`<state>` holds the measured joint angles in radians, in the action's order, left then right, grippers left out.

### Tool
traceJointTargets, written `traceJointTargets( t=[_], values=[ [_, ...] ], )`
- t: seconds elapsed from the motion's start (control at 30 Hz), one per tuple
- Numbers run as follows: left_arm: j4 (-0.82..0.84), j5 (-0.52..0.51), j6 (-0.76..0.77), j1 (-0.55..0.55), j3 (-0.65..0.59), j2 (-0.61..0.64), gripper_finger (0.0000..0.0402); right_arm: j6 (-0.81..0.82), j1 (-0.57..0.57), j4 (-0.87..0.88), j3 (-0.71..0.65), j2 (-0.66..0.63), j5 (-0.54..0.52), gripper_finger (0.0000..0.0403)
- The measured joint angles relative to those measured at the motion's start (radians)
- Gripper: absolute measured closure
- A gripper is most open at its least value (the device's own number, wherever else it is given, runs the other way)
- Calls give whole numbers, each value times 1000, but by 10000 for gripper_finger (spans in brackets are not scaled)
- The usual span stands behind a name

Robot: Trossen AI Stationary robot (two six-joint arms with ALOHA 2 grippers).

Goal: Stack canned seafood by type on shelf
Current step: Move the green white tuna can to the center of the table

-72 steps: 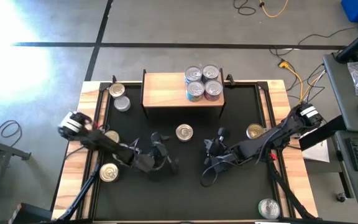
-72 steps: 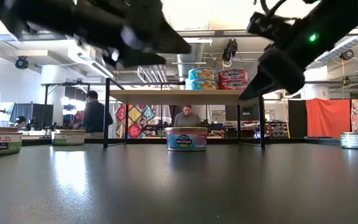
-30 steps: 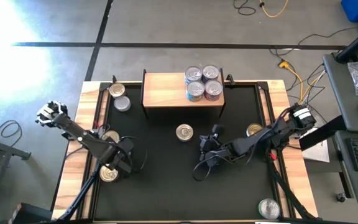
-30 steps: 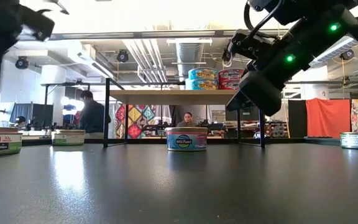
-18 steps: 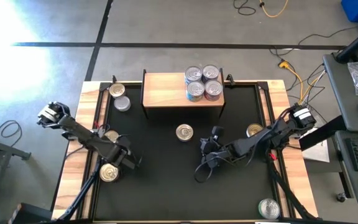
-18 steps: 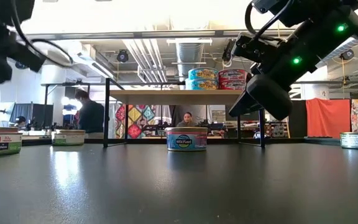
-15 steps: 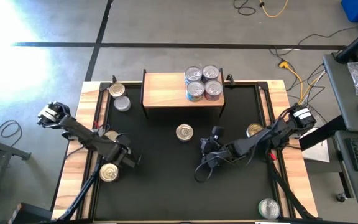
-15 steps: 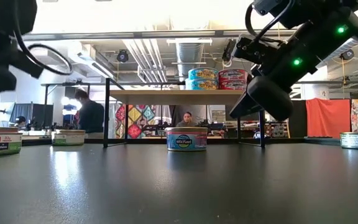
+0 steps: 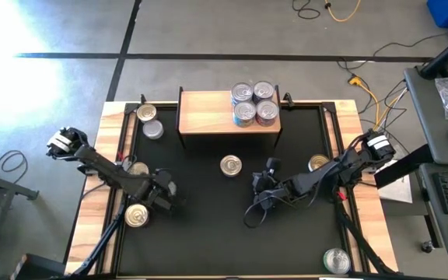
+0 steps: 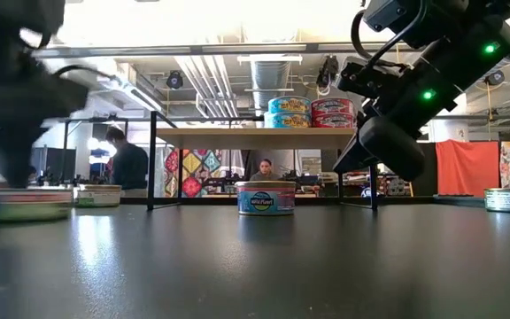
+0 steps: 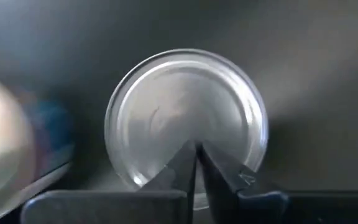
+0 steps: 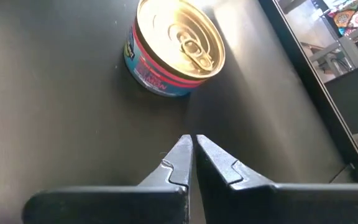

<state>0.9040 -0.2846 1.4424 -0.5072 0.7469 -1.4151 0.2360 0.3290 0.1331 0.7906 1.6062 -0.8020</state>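
Observation:
A silver-lidded can [image 11: 185, 118] stands on the black table at the near left [image 9: 136, 215]. My left gripper [image 11: 196, 144] is shut and points steeply down at its lid; in the low view it reaches down to the can's top [image 10: 22, 193]. My right gripper [image 12: 193, 138] hangs shut over the table's middle [image 9: 259, 185], short of a gold-lidded can with a blue and pink label [image 12: 176, 46]. The light-wood shelf [image 9: 204, 113] at the far edge carries several cans [image 9: 253, 103] stacked in two layers at its right end. My left gripper has its shut fingertips [image 11: 188, 155] over the silver can's lid, near the rim [image 11: 166, 177]. They come from above, pointing steeply down. Whether they touch the lid I cannot tell. The can stands upright on the table.
Loose cans stand on the table: two at the far left [image 9: 149, 121], one partly under my left arm [image 9: 138, 169], a gold-lidded one at the right [image 9: 320, 163] and a silver one at the near right [image 9: 337, 260]. People show in the room behind [image 10: 133, 164].
My left gripper has come down and to the left from high over the table's middle to the near-left can and has shut its wide-open fingers above the lid.

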Motion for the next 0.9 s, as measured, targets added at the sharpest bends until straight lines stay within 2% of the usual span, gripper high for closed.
traceJointTargets(
  t=[0.1, 0.2, 0.33, 0.47, 0.57, 0.67, 0.77, 0.9],
  values=[
    [-222, -147, -143, -10, 5, -4, 398, 0, 0, 2, 0, 0, 2, 390],
    [-376, -307, -300, -15, 27, -2, 394, -2, 0, 8, 0, 0, 41, 390],
    [-330, -343, -395, -39, 98, -2, 393, -4, 0, 10, -1, 0, 106, 390],
    [-224, -378, -314, -124, 146, -2, 393, -11, 0, -44, -1, 0, 163, 390],
    [-246, -440, -173, -247, 121, -9, 393, -11, 0, -124, -1, 0, 182, 390],
    [-331, -538, -39, -380, 71, -69, 393, -11, 0, -304, -4, 20, 182, 390],
    [-392, -625, 10, -466, 41, -155, 393, -80, 0, -506, -6, 85, 183, 390],
    [-390, -628, 70, -492, 36, -258, 393, -179, -1, -677, 41, 204, 233, 390]
  ],
)
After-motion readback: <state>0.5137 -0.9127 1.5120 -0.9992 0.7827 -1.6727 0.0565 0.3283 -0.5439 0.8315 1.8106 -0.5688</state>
